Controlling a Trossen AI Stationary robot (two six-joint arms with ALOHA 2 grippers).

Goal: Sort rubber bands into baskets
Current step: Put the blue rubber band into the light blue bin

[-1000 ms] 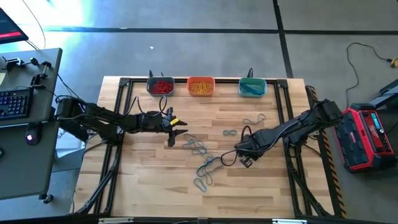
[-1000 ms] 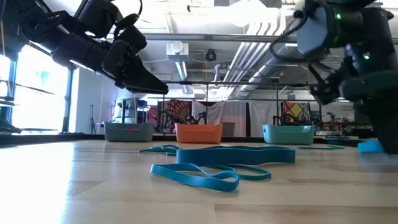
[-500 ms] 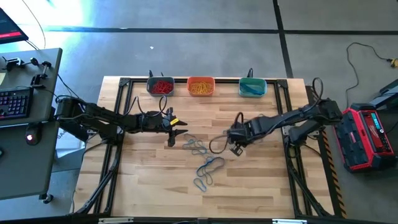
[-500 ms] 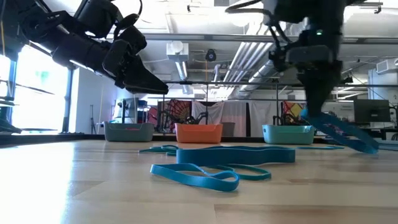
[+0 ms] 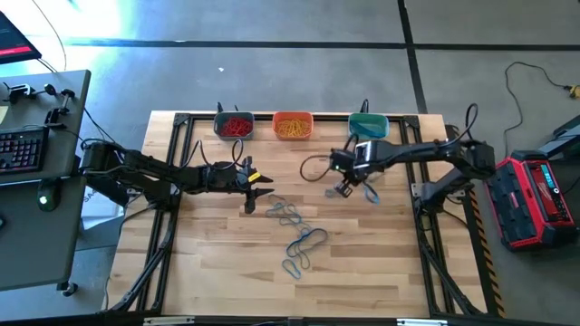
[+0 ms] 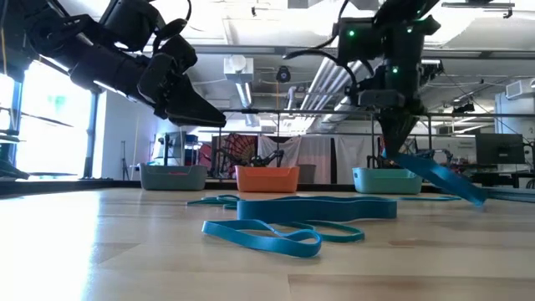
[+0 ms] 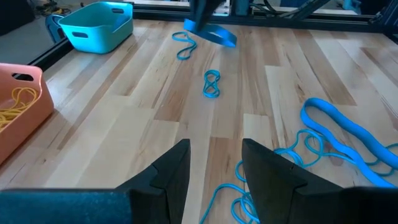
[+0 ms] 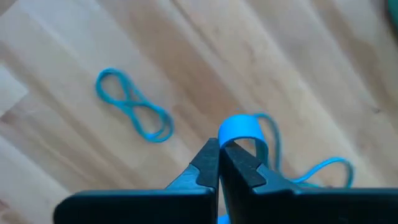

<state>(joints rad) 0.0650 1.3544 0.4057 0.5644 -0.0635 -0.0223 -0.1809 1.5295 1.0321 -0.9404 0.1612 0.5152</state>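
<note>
Your right gripper (image 5: 345, 187), pinched shut on a blue band (image 6: 435, 176), carries it mid-air toward the teal basket (image 5: 368, 126) just ahead; next, hover over it and release. Left gripper (image 7: 214, 163) waits open.

Bare tabletop (image 5: 208, 244) lower left and lower right of the high view, open for passing. Blue rubber bands (image 5: 297, 237) litter the centre; three baskets (image 5: 292, 126) line the top edge.
</note>
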